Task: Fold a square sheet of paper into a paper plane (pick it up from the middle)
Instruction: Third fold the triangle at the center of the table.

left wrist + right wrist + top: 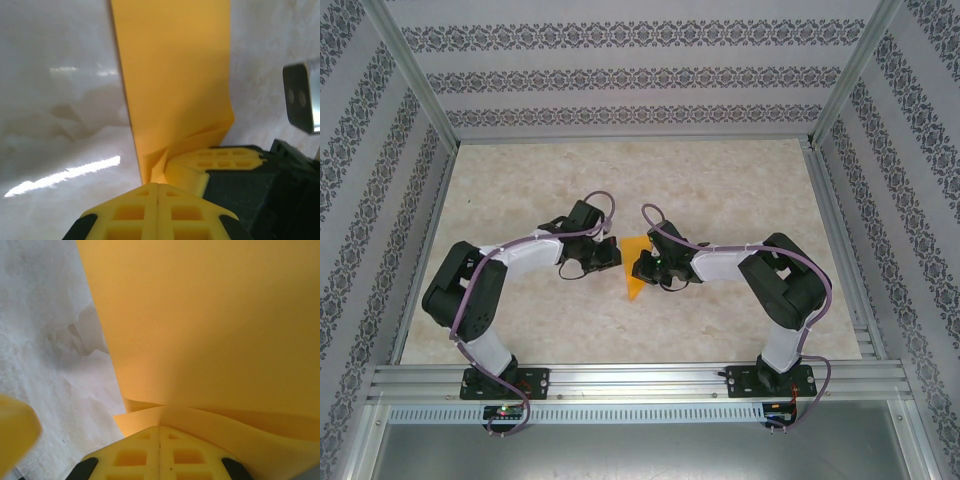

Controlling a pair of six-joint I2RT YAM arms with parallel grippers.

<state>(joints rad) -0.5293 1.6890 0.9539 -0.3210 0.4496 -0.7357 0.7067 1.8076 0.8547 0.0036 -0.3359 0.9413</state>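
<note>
Thin orange paper sheet [635,282], folded to a narrow wedge, sat at centre frame over the pale marbled bench [720,180] — left hand [613,253] and right hand [640,266] met at it, both closed, only the right pinching the sheet's edge — yellow fingertips [160,450] pressed together.

Orange paper [634,270], yellow claw pads [145,200], pale marbled table [720,180].

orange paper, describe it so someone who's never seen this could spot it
On the pale table, look mid-way, where the left gripper and right gripper face each other. The orange paper sits pinched in the right one, tapering toward the near edge: flat and bright against black arms.
</note>
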